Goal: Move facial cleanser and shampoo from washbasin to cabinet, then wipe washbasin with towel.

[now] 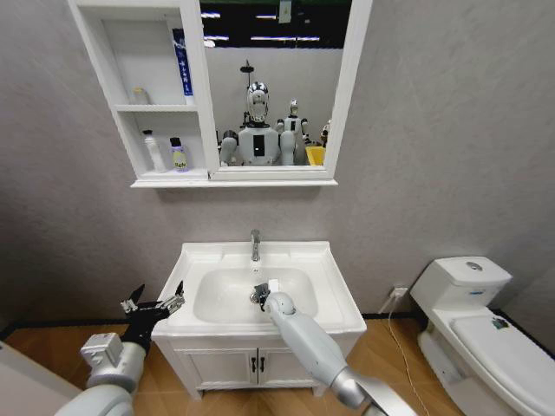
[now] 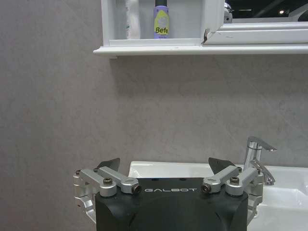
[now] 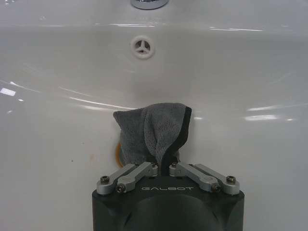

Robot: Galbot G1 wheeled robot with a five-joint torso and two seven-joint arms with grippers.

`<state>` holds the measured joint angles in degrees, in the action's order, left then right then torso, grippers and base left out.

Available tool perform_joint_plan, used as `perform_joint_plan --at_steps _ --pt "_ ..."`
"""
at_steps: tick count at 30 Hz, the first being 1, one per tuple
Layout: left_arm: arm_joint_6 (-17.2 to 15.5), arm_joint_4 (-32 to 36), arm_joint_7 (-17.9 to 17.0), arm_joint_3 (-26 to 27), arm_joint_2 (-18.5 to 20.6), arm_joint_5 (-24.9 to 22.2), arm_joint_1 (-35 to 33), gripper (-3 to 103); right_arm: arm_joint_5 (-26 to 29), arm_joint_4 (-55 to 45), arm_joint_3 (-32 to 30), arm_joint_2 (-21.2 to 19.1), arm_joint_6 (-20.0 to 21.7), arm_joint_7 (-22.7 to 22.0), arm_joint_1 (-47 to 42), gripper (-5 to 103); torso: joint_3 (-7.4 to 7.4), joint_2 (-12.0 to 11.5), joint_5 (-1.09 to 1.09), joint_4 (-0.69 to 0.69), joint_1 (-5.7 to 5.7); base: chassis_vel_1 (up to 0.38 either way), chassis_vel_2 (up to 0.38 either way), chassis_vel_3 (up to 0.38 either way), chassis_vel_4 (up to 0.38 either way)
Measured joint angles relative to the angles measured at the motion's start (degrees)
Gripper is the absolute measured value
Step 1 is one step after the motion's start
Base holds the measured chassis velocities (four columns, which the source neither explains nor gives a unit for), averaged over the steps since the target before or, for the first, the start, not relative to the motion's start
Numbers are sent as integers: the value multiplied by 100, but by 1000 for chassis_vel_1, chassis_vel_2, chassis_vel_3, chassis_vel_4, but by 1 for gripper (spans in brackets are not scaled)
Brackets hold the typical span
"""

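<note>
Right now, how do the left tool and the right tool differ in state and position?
The left tool is open and holds nothing; the right tool is shut on the towel. The left tool hangs beside the washbasin, off its left edge, facing the wall; the right tool is down inside the bowl, the towel against the ceramic below the tap. Both are the same black-bodied, silver-linked type.
</note>
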<state>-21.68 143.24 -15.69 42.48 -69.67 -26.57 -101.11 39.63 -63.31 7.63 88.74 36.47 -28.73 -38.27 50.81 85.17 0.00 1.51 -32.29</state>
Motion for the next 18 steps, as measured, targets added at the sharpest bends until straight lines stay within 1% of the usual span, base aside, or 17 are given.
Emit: perform_joint_plan --at_steps 7,10,14,18 --pt "0 0 0 0 0 0 0 100 -106 123 -3 191 -58 176 10 5 0 0 0 0 0 0 0 0 0" --pt "0 0 0 0 -1 0 0 100 -168 183 -2 311 -192 343 23 5 0 0 0 0 0 0 0 0 0" --pt "0 0 0 0 -1 0 0 100 -282 213 -11 349 -313 517 24 5 0 0 0 -1 0 0 0 0 0" --pt "0 0 -1 0 0 0 0 100 -301 228 -47 350 -320 530 7 5 0 0 0 0 0 0 0 0 0"
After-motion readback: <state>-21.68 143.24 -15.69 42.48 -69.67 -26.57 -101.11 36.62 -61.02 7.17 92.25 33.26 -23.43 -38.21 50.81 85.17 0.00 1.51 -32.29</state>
